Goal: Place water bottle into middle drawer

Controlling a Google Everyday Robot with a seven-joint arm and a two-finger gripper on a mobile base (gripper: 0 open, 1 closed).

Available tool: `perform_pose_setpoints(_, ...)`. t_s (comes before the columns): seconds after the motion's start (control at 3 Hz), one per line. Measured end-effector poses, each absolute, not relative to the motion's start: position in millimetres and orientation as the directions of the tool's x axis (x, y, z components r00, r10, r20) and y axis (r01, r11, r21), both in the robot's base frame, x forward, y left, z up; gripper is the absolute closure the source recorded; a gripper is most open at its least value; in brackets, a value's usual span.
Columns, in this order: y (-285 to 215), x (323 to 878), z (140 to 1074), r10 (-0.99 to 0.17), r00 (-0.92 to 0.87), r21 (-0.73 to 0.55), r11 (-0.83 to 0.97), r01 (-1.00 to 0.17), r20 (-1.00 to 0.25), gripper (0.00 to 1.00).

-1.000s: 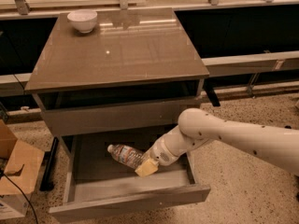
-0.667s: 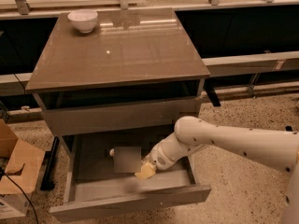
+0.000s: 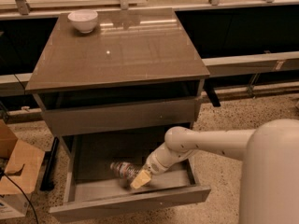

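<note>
Gripper point(image 3: 140, 178) seen inside the pulled-out middle drawer point(image 3: 117, 205), open at one end of the water bottle point(image 3: 122, 169). Bottle released low at the drawer floor, left of centre. Both noted lower and nearer the drawer front than before.

A white bowl point(image 3: 83, 20) stands at the back left corner of the glossy brown bench point(image 3: 121, 55). Under the top is a closed plain drawer front point(image 3: 121, 116). Left of the bench, on the speckled floor point(image 3: 233, 120), sits a cardboard box point(image 3: 16, 169) with a black cable point(image 3: 21, 197). The gripper point(image 3: 140, 179) is low, below that front.
</note>
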State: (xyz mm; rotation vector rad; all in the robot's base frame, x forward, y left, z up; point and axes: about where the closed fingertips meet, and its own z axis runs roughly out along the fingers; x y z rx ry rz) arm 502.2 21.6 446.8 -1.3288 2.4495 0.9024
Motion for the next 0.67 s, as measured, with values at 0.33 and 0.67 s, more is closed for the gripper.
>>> perform_pose_setpoints(0.33,23,507,416,-0.681,-0.604,0.429,0.439,-0.789,-0.414,0.31)
perform_pose_setpoints(0.67,24,513,399,-0.651,-0.640,0.433,0.479,-0.764,-0.409,0.28)
